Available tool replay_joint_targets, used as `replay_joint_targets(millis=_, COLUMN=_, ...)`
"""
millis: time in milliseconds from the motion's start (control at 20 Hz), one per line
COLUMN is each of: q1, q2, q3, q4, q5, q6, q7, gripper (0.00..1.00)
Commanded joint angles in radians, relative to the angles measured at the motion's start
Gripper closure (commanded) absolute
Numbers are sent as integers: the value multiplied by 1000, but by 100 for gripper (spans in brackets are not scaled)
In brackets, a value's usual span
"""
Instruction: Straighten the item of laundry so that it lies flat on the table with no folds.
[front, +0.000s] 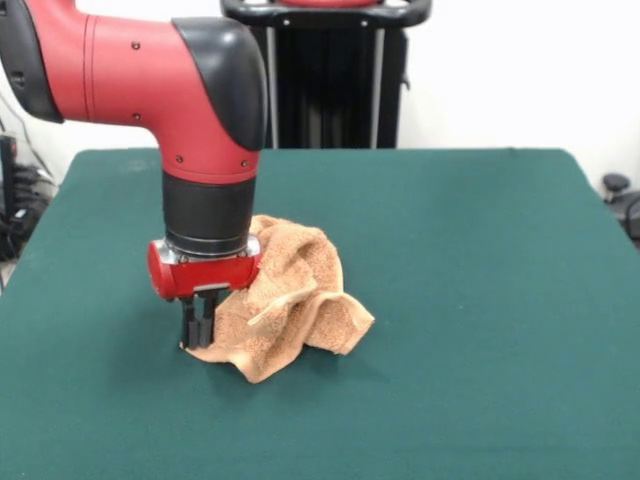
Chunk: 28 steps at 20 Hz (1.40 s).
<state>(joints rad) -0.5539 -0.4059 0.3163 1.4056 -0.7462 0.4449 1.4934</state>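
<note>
The orange-tan towel (300, 295) lies crumpled in a heap on the dark green table (480, 300), left of centre, with folds piled up and a flap sticking out to the right. My gripper (197, 325) points straight down at the towel's left edge, its tips close to the table. The dark fingers (190, 322) stand close together and seem to pinch the towel's lower left corner. No stripes or tag show.
The red and black arm (150, 80) comes in from the upper left above the towel. The black pedestal (325, 70) stands at the table's far edge. Dark objects sit off the table at the right edge (622, 200).
</note>
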Motion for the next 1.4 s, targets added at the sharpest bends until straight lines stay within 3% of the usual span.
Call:
replay_joint_targets(millis=50, q1=17, q2=82, q3=58, q4=101, q5=-82, q6=21, q7=-153, gripper=100)
replay_joint_targets(millis=650, q1=21, q2=75, q3=59, q4=98, q5=-92, q6=17, q7=-151, gripper=100)
replay_joint_targets(millis=1400, q1=-137, q2=66, q3=173, q4=-13, q5=-97, q6=200, q7=-513, gripper=100)
